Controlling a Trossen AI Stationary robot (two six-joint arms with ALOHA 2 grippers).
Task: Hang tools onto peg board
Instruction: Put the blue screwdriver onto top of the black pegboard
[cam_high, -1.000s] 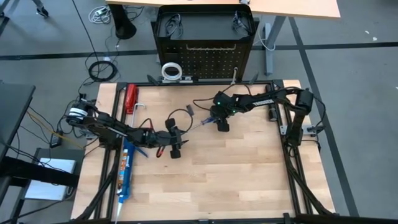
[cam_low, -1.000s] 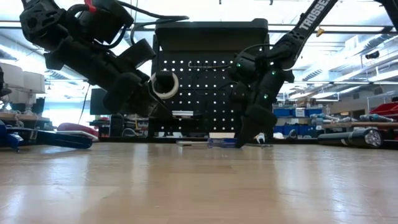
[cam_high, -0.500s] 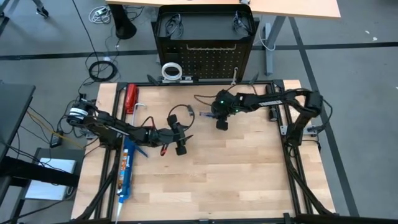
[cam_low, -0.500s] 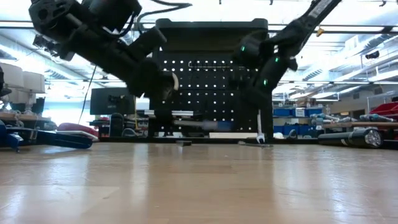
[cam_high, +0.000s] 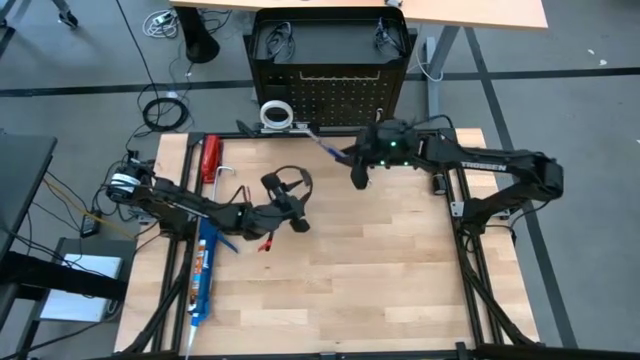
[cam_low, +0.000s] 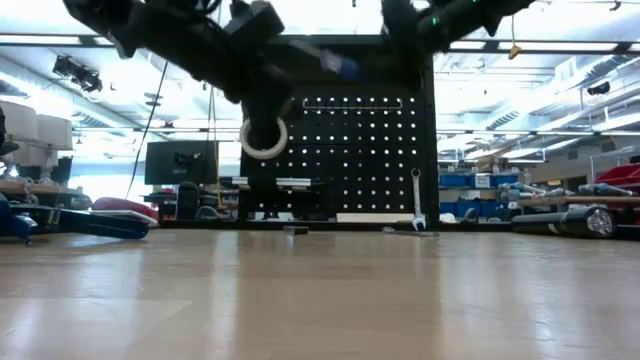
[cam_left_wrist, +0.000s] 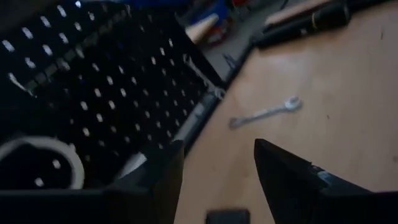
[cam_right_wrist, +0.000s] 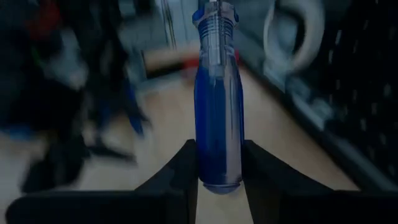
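My right gripper (cam_high: 352, 165) is shut on the blue-handled screwdriver (cam_high: 330, 146), held high in front of the black peg board (cam_high: 335, 90). The screwdriver's shaft points toward the white tape roll (cam_high: 275, 113), which hangs on the board's left part (cam_low: 265, 137). One silver wrench (cam_low: 417, 200) hangs low on the board's right part. Another wrench (cam_left_wrist: 264, 113) lies on the table near the board's foot. My left gripper (cam_high: 298, 218) is open and empty above the table's middle (cam_left_wrist: 214, 168), facing the board. My right gripper pinches the butt end of the screwdriver's blue handle (cam_right_wrist: 217, 165) between its two fingers. The fingers lie along the tool, and its metal shaft (cam_right_wrist: 213, 18) points straight away from the gripper. The screwdriver is lifted clear of the table (cam_low: 335, 62), slanting toward the board.
A red-handled tool (cam_high: 210, 158) lies at the table's far left. A long blue caulking gun (cam_high: 203, 270) lies along the left edge. The wooden table's middle and near part (cam_high: 380, 280) is bare. A black frame runs around the table.
My right gripper has lifted the screwdriver off the table and carried it up and toward the far edge, close to the peg board. The tool has turned so that its shaft points at the board. My left gripper has risen and gone a little toward the far edge.
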